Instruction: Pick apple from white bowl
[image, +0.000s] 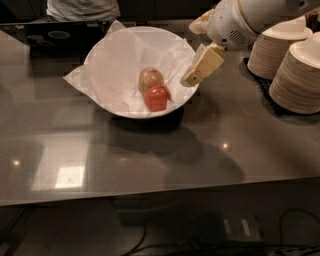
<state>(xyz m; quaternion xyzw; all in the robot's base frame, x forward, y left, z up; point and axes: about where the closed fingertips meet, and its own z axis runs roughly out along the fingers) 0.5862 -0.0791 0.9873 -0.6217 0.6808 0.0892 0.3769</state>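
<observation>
The bright red-orange glossy apple (156, 98) lies in the white bowl (107, 55), on the crinkled white paper lining. A duller yellowish-tan apple (150, 78) touches it just behind. The bowl stands on the grey table at centre left. My gripper (196, 75) hangs from the white arm that comes in from the upper right. Its cream finger points down over the bowl's right rim, to the right of and a little above the red apple. It holds nothing that I can see.
Two tall stacks of small beige paper bowls (298, 75) stand at the right edge on a dark mat. A person's torso (82, 9) and a dark tray (55, 37) are behind the bowl. The table's front edge runs across the lower frame, with cables below.
</observation>
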